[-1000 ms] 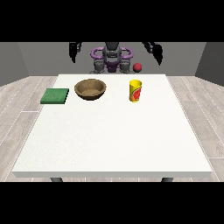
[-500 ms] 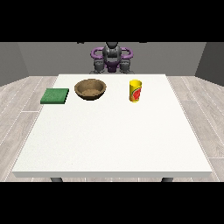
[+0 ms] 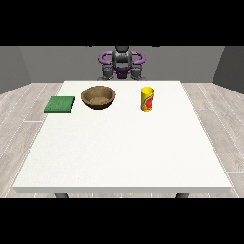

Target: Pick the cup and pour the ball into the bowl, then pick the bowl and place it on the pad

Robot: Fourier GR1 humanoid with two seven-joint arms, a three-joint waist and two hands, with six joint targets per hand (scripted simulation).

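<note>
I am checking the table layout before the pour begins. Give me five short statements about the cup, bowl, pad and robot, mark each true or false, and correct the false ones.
1. The cup stands upright on the table. True.
2. The bowl sits on the pad. False: the bowl rests on the table beside the pad, at its right in the view, apart from it.
3. The bowl lies between the pad and the cup. True.
4. The cup is green. False: it is yellow with a red mark; the pad is the green thing.
5. A hand is holding the cup. False: no hand is near the cup, which stands alone; the robot is behind the table's far edge.
</note>
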